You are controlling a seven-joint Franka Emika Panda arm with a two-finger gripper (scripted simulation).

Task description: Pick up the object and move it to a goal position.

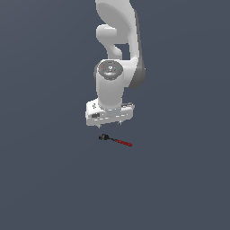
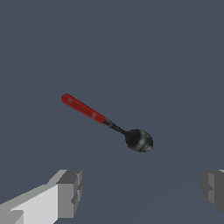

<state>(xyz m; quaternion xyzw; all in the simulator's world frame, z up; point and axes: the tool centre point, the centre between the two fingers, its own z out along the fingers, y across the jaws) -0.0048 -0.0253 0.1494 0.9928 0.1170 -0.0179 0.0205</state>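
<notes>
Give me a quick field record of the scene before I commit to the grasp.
tool: small stick with red handle and black round head
tool state: lying flat on the grey surface, untouched
gripper: open, fingers wide apart, holding nothing
gripper position: above the tool, not touching it
goal marker: none visible

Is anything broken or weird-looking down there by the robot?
Nothing stands out. The little tool, with a red handle and a black knobby head, lies whole on the plain grey floor. The pincer is open above it and not touching it.
</notes>
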